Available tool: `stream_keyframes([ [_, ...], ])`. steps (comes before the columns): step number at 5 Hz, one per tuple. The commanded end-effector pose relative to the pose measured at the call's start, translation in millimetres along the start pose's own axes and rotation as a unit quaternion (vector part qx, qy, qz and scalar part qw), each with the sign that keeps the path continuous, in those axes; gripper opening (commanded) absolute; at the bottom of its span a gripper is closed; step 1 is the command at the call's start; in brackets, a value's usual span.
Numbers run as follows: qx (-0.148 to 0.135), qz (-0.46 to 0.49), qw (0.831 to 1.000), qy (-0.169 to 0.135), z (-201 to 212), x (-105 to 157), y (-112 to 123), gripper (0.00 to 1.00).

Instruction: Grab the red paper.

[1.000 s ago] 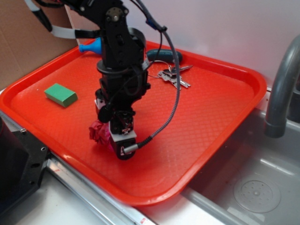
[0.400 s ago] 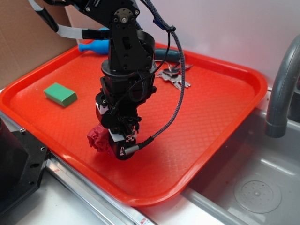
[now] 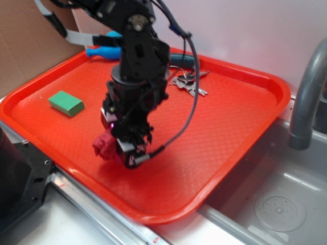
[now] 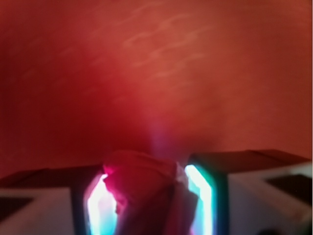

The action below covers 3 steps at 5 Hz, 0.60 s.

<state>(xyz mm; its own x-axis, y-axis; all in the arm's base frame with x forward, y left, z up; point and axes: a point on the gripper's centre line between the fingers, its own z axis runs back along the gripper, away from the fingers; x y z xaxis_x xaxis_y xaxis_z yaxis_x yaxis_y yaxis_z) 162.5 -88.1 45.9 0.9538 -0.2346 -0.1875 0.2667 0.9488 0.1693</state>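
We start with the red-orange tray (image 3: 240,132), which fills most of the exterior view and sits beside a steel sink (image 3: 278,204) at its 4 o'clock edge. Over the tray's near-left part stands our black arm (image 3: 138,56), leaning down from 12 o'clock with its wrist pitched steeply toward the tray floor and a cable looping off its right side. The gripper (image 3: 120,148) hangs at the arm's lower end and, in the wrist view, its two lit fingers (image 4: 198,188) press in on either flank of the red paper (image 4: 146,196); we read it as clenched on that crimson wad. In the exterior view the red paper bulges out at the gripper's 9 o'clock side, low over the tray; whether it touches the floor we cannot tell.

What worries us is how little of the wad appears to sit between the fingers. Crumpled paper compresses and springs, so a fast lift or swing could let it slide out and drop back on the tray.

Smaller things lie well clear: a green block (image 3: 66,103) at 9 o'clock, a bunch of keys (image 3: 190,84) at 1 o'clock, and a blue handle (image 3: 104,52) behind the arm near 12 o'clock.
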Motion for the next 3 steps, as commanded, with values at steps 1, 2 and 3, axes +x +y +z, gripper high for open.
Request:
stream_keyframes([
  [1,0.025,0.239,0.964,-0.114,85,-42,93,0.0],
  [2,-0.021,0.353,0.932,-0.078,122,-75,125,0.0],
  [3,-0.046,0.398,0.915,-0.052,168,-86,136,0.0],
])
